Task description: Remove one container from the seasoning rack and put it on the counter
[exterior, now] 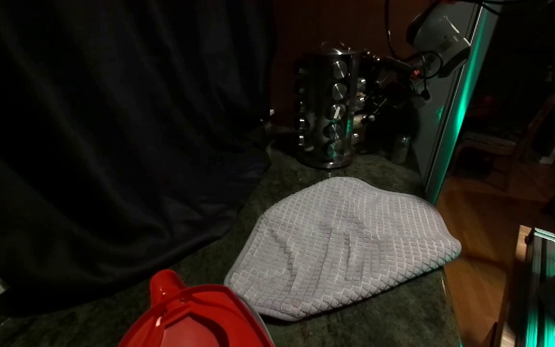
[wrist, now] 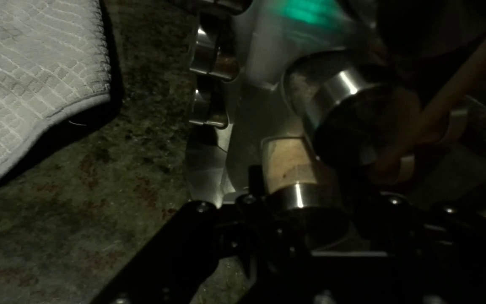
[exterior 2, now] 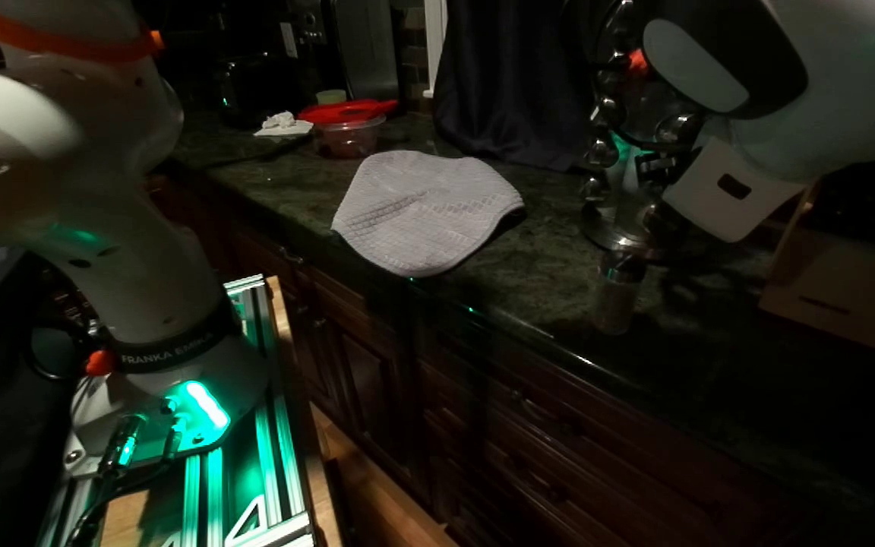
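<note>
The seasoning rack (exterior: 324,103) stands upright at the back, with tiers of shiny lidded jars; it also shows in an exterior view (exterior 2: 621,232) and in the wrist view (wrist: 253,126). My gripper (exterior: 374,103) is at its side, partly lost in the dark. In the wrist view my gripper (wrist: 304,185) has its dark fingers on either side of a tan-filled jar (wrist: 289,162). The left finger lies close against the jar; the right finger is too dark to judge contact. Another lidded jar (wrist: 340,99) juts out above it. The counter (wrist: 141,169) is dark grey-green speckled stone.
A small lidded glass jar (exterior 2: 620,292) stands on the counter near the rack. A pale checked cloth (exterior: 345,241) lies before the rack. A red-lidded container (exterior: 200,313), a black curtain (exterior: 138,144), a tan box (exterior 2: 840,281) and a pale panel (exterior: 443,120) stand around.
</note>
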You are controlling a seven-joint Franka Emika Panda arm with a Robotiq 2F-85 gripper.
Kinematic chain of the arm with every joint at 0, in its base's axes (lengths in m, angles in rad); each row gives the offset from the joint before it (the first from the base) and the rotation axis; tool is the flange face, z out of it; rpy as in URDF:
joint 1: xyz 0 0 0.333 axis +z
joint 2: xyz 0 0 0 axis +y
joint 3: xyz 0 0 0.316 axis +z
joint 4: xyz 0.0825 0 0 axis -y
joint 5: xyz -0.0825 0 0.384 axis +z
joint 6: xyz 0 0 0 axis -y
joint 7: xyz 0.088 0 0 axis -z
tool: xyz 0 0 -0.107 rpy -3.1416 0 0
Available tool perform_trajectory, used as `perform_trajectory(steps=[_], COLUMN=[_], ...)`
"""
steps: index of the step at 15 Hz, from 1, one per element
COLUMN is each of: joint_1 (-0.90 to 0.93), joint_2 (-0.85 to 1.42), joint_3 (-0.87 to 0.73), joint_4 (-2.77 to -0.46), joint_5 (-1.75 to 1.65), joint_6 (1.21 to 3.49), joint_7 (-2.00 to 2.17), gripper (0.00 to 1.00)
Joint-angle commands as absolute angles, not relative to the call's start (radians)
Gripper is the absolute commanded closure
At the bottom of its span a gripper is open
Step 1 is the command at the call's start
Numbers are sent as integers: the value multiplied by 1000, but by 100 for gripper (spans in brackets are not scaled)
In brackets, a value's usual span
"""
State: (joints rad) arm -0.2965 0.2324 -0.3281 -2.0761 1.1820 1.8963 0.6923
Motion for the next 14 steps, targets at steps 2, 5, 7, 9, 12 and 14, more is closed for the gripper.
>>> perform_trajectory(steps=[2, 5, 7, 9, 12, 14], joint_1=[-301, -298, -298, -298, -298, -303], joint_2=[221, 222, 223, 224, 223, 224], joint_3=[-332, -332, -332, -331, -331, -331], joint_4=[-2061, -2053, -2045, -2040, -2036, -2035], joint_5=[1156, 1133, 1123, 1114, 1107, 1124], joint_6=[1906, 1920, 1918, 1923, 1930, 1924], joint_7=[708, 702, 708, 706, 703, 713], gripper=[76, 76, 76, 76, 76, 76])
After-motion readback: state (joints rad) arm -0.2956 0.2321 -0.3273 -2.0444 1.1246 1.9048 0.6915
